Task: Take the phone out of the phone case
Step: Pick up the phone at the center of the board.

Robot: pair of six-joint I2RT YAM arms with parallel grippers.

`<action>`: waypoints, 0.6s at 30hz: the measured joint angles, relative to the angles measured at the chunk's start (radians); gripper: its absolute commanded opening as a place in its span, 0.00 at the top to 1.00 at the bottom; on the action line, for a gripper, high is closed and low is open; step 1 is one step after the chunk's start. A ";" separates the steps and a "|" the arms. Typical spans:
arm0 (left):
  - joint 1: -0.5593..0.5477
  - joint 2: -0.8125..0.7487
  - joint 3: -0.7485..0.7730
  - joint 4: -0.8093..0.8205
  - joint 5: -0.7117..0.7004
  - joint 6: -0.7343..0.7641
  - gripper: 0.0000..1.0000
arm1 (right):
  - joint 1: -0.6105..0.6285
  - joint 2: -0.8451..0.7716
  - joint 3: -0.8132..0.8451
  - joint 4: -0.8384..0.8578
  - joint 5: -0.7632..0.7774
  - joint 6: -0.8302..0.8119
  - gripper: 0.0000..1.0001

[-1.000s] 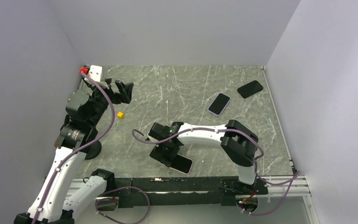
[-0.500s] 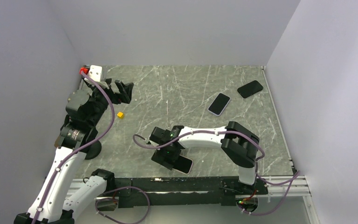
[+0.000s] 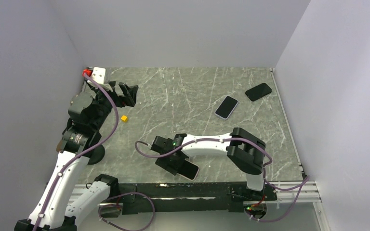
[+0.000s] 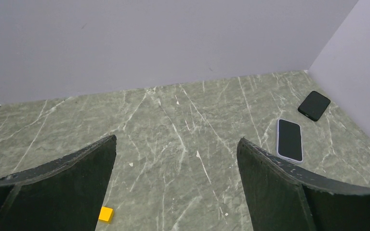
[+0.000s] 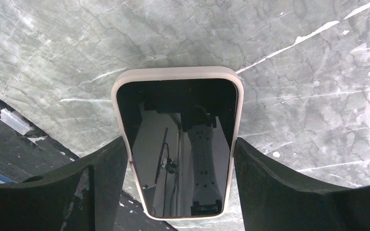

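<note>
The phone [image 5: 173,125], seated screen-up in its pale phone case [image 5: 178,72], was seen lying flat on the table [image 3: 197,91], close to the near edge. The right tool [image 5: 179,144] was set low astride it, with one finger at each long side of the case. Those fingers were clamped on the rim. The left tool [image 4: 177,142] was held well off to the far left of the cased phone, its fingers wide apart and nothing between them. A grasp on the cased phone was judged to be the step in hand. It would be done well if the fingers were centred on the long sides and pressed against the case wall, not the glass, so that the rim could be flexed off afterwards. With the phone so near the edge, any sideways shove was to be avoided. A second phone [image 3: 226,107] and a black phone [image 3: 258,91], well beyond the cased phone to its far right, and a yellow block [image 3: 124,118] to its far left, were judged clear of the work.
</note>
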 measured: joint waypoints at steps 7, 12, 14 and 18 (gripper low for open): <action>0.000 0.031 -0.003 0.008 0.012 -0.003 0.01 | -0.003 -0.050 -0.062 0.083 0.062 0.106 1.00; 0.000 0.063 -0.003 0.007 0.019 -0.006 0.01 | -0.096 -0.201 -0.192 0.207 0.098 0.226 1.00; 0.000 0.065 -0.003 0.007 0.024 -0.008 0.01 | -0.187 -0.297 -0.252 0.266 0.092 0.285 1.00; 0.000 0.074 -0.003 0.008 0.042 -0.021 0.01 | -0.443 -0.490 -0.357 0.391 0.075 0.447 1.00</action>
